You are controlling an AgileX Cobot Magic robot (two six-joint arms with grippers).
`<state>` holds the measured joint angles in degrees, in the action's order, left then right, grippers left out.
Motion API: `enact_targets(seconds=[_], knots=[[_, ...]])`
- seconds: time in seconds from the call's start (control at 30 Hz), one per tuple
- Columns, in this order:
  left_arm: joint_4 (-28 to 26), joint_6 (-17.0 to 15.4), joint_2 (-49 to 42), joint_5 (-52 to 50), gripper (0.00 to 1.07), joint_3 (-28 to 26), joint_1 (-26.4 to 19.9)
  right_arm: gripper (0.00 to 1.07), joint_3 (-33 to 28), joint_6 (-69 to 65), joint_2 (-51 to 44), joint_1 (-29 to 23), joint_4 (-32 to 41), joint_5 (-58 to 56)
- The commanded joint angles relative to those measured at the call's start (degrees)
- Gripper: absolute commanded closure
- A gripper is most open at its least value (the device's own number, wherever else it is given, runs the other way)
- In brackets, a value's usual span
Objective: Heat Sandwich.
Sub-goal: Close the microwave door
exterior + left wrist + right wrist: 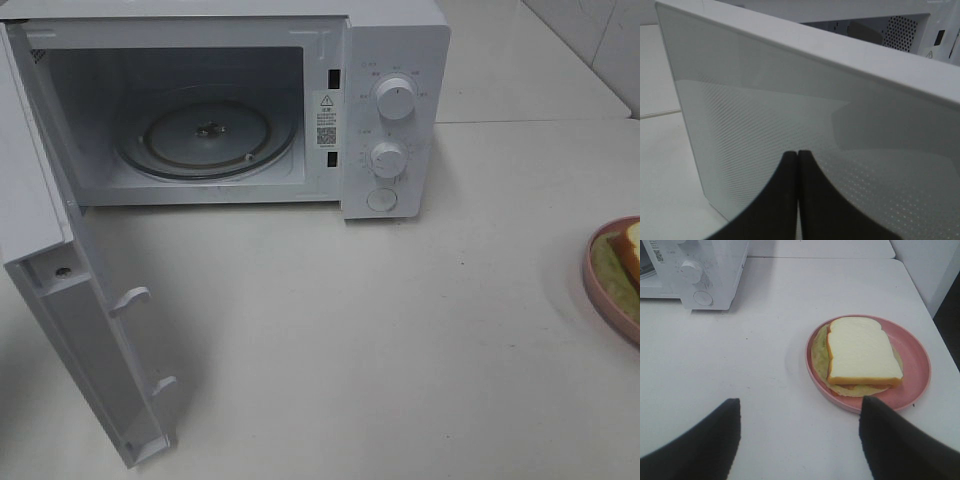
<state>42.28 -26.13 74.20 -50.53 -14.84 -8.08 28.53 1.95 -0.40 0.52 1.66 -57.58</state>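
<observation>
While the microwave (pixel 250 110) stood with its door (pixel 60 300) swung wide, the right claw (pixel 797 440) hung open near the sandwich (pixel 862 352) on its pink plate (pixel 917 360); it should grip the plate's rim, level. The left claw (pixel 798 195) was closed, empty.

kitchen-like setting: white microwave (pixel 230 110) on pale countertop (pixel 400 330), tiled wall (pixel 590 40)

My high camera looks steeply down on the table (pixel 400 330), microwave (pixel 395 60) at 12 o'clock. My left wrist camera sits close against the microwave's open door (pixel 805 145). My right wrist camera angles down at the plate (pixel 912 357), which the high view catches at 3 o'clock.
</observation>
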Motion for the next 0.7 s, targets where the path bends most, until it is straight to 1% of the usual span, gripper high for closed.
enact_targets(seconds=[0.03, 0.37, 0.4, 0.43, 0.47, 0.5, 0.53, 0.6, 0.7], knots=[[-0.06, 1.03, -0.23, -1.38, 1.07, 0.06, 0.40, 0.42, 0.06, -0.11, -1.38, -0.23, 0.11, 0.46], [-1.89, 1.09, -0.23, -1.78, 1.07, 0.06, 0.40, 0.42, 0.06, -0.11, -1.38, -0.23, 0.11, 0.46], [-2.64, 1.09, -0.23, -1.72, 1.07, 0.06, 0.40, 0.42, 0.06, -0.11, -1.38, -0.23, 0.11, 0.46], [-4.87, 1.15, -0.23, -1.43, 1.07, 0.06, 0.40, 0.42, 0.06, -0.11, -1.38, -0.23, 0.11, 0.46], [-4.87, 1.15, -0.23, -1.43, 1.07, 0.06, 0.40, 0.42, 0.06, -0.11, -1.38, -0.23, 0.11, 0.46], [-5.67, 1.38, -0.23, -1.43, 1.07, 0.06, 0.40, 0.42, 0.06, -0.11, -1.38, -0.23, 0.11, 0.46], [-6.42, 2.29, -0.23, -1.43, 1.07, 0.06, 0.40, 0.42, 0.06, -0.11, -1.38, -0.23, 0.11, 0.46], [-6.70, 3.21, -0.23, -1.66, 1.07, 0.06, 0.46, 0.42, 0.06, -0.11, -1.38, -0.23, 0.11, 0.46], [-6.53, 2.52, -0.23, -1.89, 1.07, 0.06, 0.46, 0.42, 0.06, -0.11, -1.38, -0.23, 0.11, 0.46]])
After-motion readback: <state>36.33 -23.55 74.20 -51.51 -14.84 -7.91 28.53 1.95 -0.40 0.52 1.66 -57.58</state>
